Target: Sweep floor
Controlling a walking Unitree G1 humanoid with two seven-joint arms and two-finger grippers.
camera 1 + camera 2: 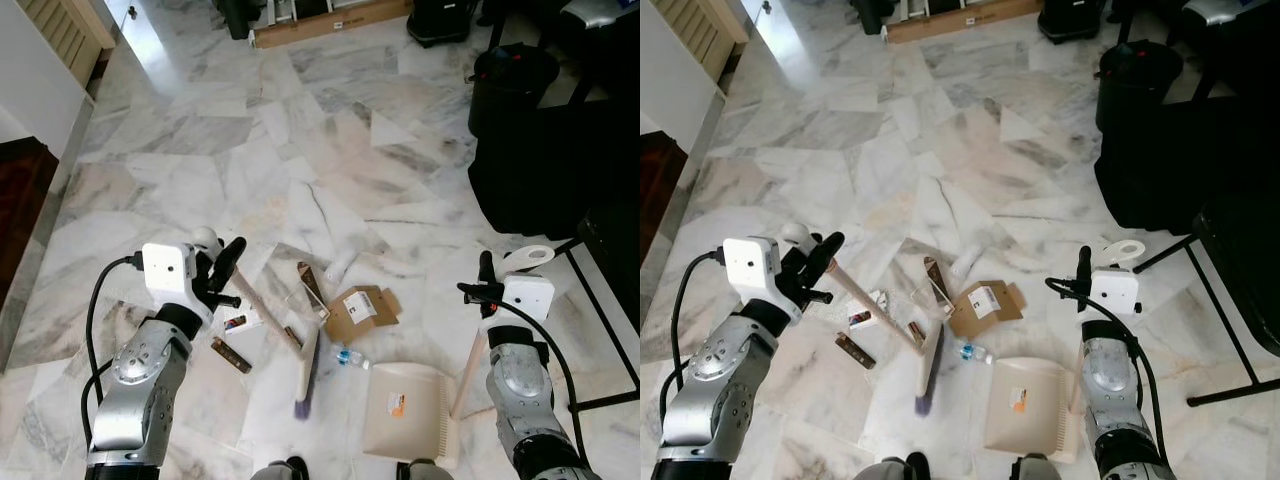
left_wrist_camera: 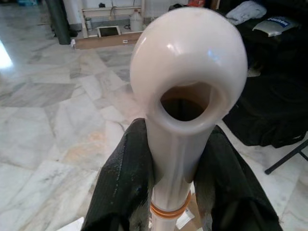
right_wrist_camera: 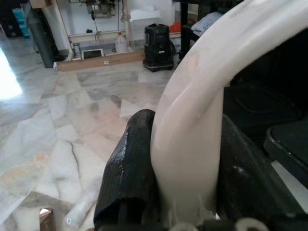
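Your left hand (image 1: 222,268) is clamped on the broom (image 1: 268,318) just below its knob, its head resting on the floor (image 1: 300,150) among the litter. Your right hand (image 1: 487,283) grips the dustpan (image 1: 405,408) handle, pan flat on the floor just right of the broom head. Draw short strokes toward the pan mouth: box (image 1: 360,311) first, then the small bottle (image 1: 349,356) and wrappers (image 1: 231,354). Keep the pan lip pressed down so scraps don't slide under it.

Glossy veined marble floor (image 1: 300,150), smooth shiny cream plastic broom handle (image 2: 185,106), matt brown cardboard box (image 1: 360,312)
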